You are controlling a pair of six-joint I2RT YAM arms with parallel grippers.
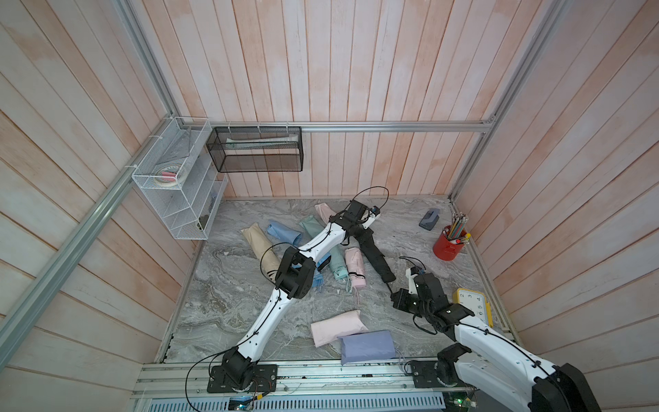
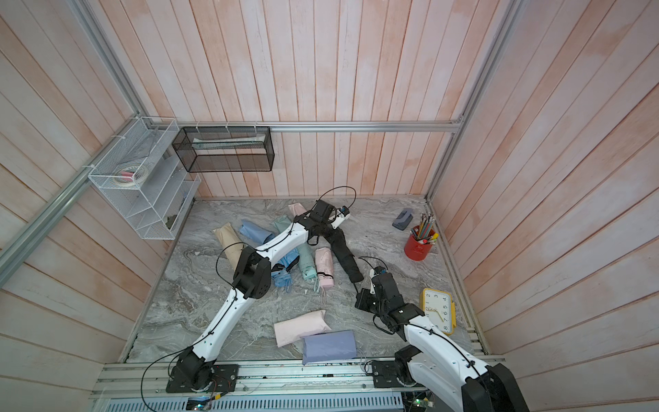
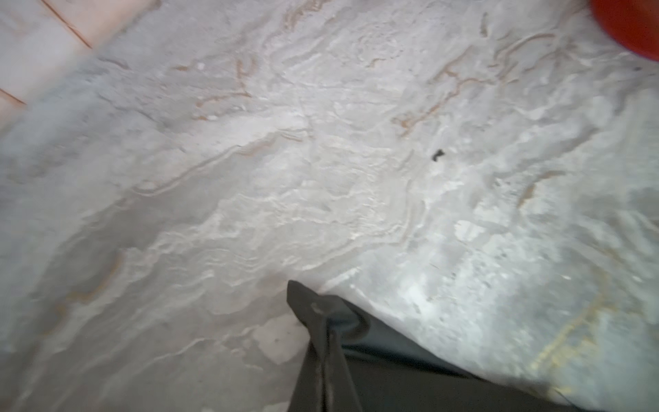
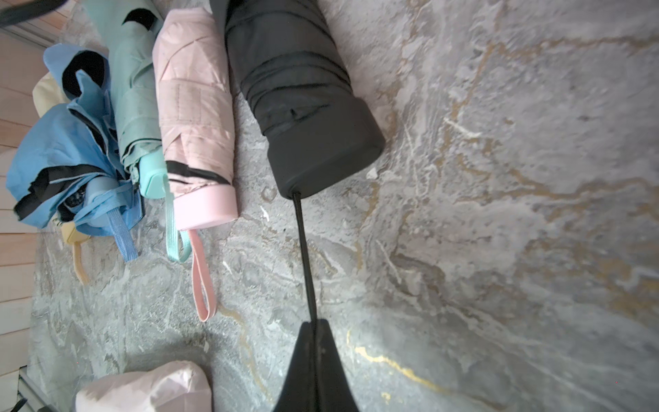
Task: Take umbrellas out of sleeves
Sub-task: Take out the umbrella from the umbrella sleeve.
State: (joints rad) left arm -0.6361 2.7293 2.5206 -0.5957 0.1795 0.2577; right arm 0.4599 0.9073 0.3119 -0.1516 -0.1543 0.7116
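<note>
The grey marbled surface (image 1: pixel 228 285) lies in the lower middle of both top views, with the left arm stretched diagonally across it to the far side and the right arm bent in from the near right corner. Near the front edge lie a pink sleeve (image 1: pixel 337 330) and, overlapping its near side, a lavender sleeve (image 1: pixel 367 346). The left wrist view shows neither, and the right wrist view catches only a pale pink corner. In the middle the black umbrella (image 1: pixel 379 262) lies at a slant beside a pink umbrella (image 1: pixel 356 267), a mint umbrella (image 1: pixel 338 269) and a rumpled blue umbrella (image 4: pixel 71 149). From above, the left arm's wrist hides its own tip. The left wrist view settles it: the left end effector (image 3: pixel 325 331) is pinched fully together on a corner of the black sleeve (image 3: pixel 410 371), low over bare marble. The top views show the right end effector (image 1: pixel 393 295) only as a dark block just past the black umbrella's handle end. The right wrist view alone makes plain that its jaws are closed tight on the thin black wrist cord (image 4: pixel 305 257). The cord runs straight from the handle, and the pleated fabric lies bare above it.
</note>
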